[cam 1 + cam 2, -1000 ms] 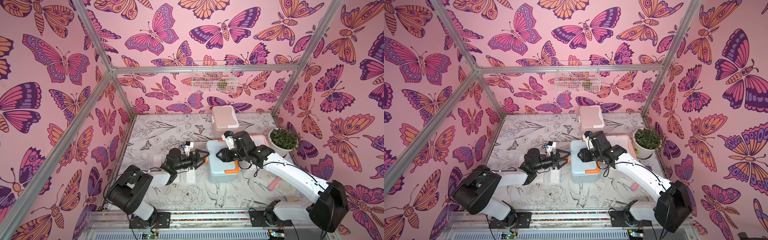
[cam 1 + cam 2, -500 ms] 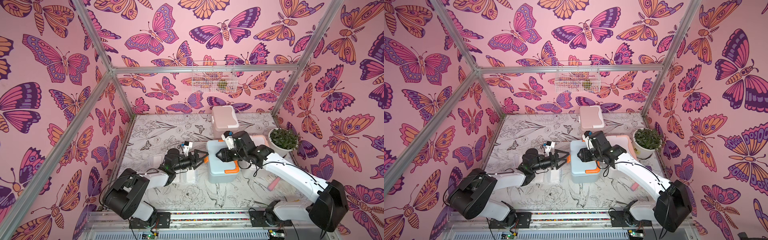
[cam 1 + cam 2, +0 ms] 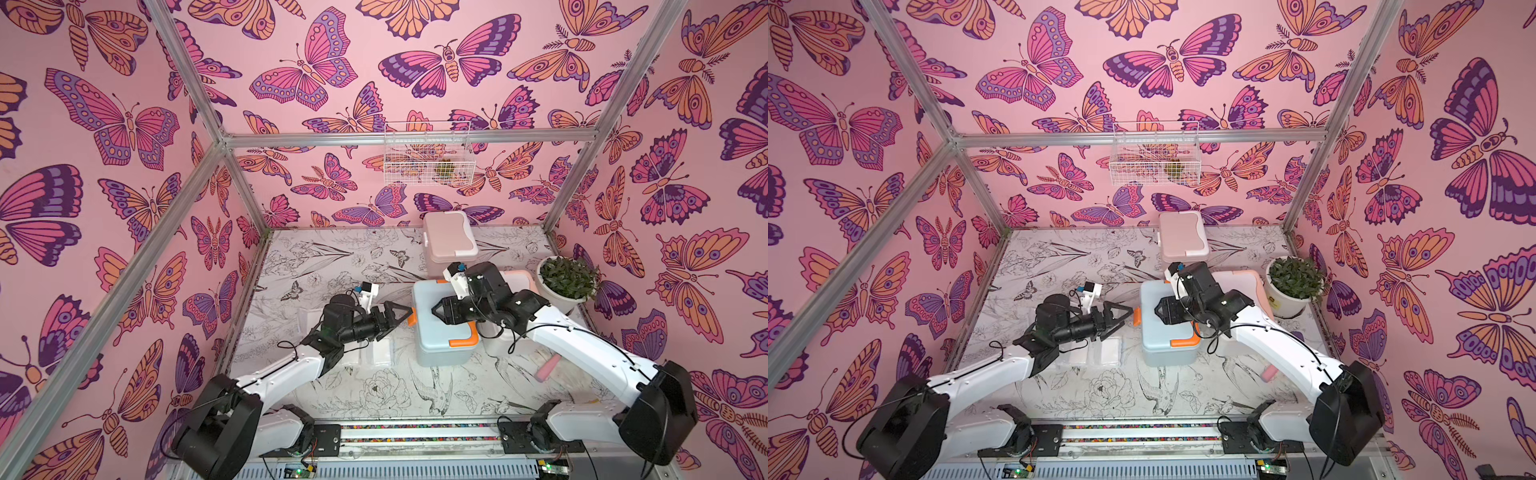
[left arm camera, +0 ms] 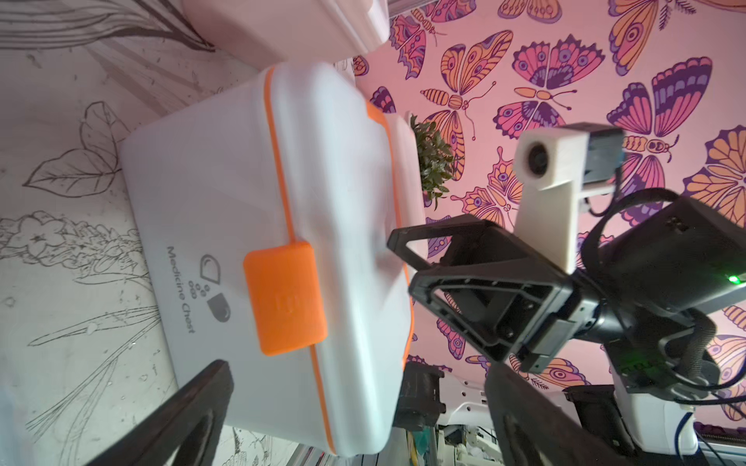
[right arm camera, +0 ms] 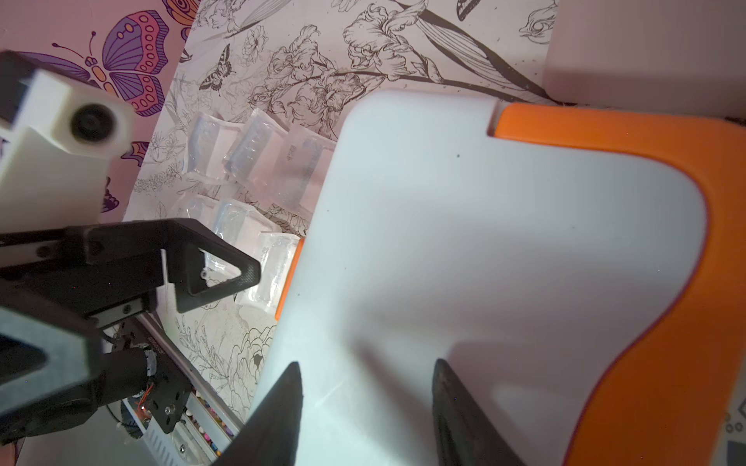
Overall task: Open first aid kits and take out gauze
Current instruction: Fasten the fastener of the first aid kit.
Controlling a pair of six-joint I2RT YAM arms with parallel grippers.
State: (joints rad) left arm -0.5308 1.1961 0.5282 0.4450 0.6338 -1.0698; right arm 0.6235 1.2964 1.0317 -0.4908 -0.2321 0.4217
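The blue-grey first aid kit (image 3: 440, 332) (image 3: 1167, 336) stands shut mid-table, its orange latch (image 4: 284, 296) facing my left gripper (image 3: 401, 313) (image 3: 1121, 313) (image 4: 359, 387). That gripper is open, its fingertips just short of the latch and holding nothing. My right gripper (image 3: 438, 311) (image 3: 1160, 309) (image 5: 367, 367) hovers over the kit's lid, jaws apart and empty. Several gauze packets (image 3: 380, 353) (image 5: 258, 161) lie on the table under my left arm. A beige-pink kit (image 3: 451, 239) stands shut at the back. The white kit (image 3: 517, 278) is mostly hidden behind my right arm.
A white pot with a green plant (image 3: 565, 282) stands at the right wall. A wire basket (image 3: 428, 153) hangs on the back wall. A small pink object (image 3: 548, 368) lies on the table under my right arm.
My left arm's shoulder and elbow have swung lower and outward while its gripper stays by the latch. The right arm has hardly moved.
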